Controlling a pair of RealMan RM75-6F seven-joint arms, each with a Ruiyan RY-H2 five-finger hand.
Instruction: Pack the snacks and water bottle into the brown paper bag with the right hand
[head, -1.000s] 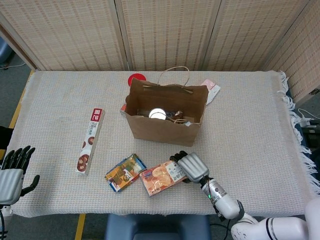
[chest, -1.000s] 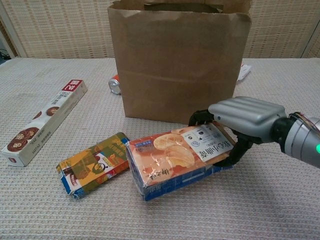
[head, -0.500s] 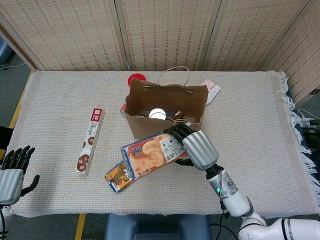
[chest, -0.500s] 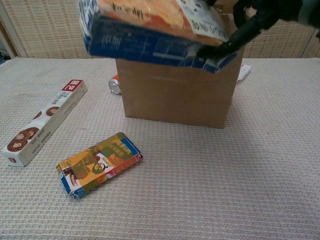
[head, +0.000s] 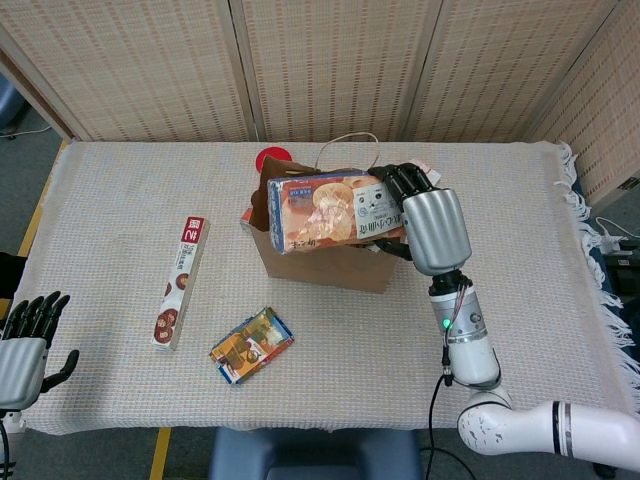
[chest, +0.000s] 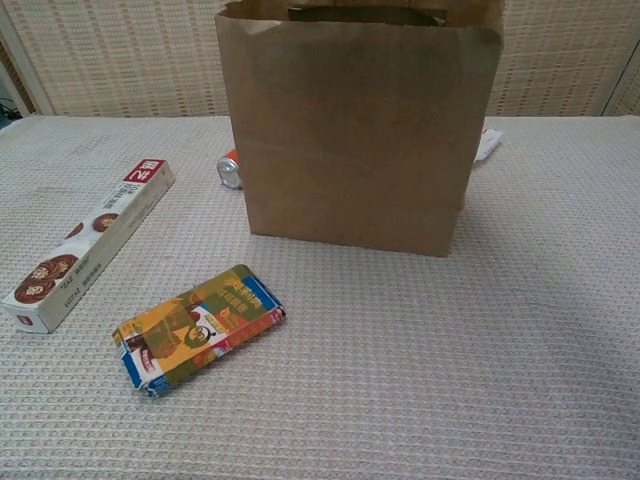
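The right hand (head: 425, 222) grips one end of an orange biscuit box (head: 330, 211), its dark fingers (head: 400, 183) wrapped over the box's top face, and holds it flat above the open mouth of the brown paper bag (head: 335, 262); only the head view shows this, since hand and box lie above the chest view's frame. Directly under the box the bag stands upright on the woven cloth of the table (head: 520, 260), and the chest view shows its plain front wall (chest: 355, 130) filling the middle of the picture. Behind the bag, farther from the hand, a red round item (head: 271, 158) peeks out in the head view, while the chest view shows a small can-like end (chest: 229, 169) beside the bag's left edge. Nearer the robot and to the left of the hand lies a yellow-and-blue snack pack (head: 251, 345) flat on the cloth, well apart from the bag. Farther left lies a long white cookie box (head: 181, 281). At the far left table edge the left hand (head: 25, 345) holds nothing, its fingers spread
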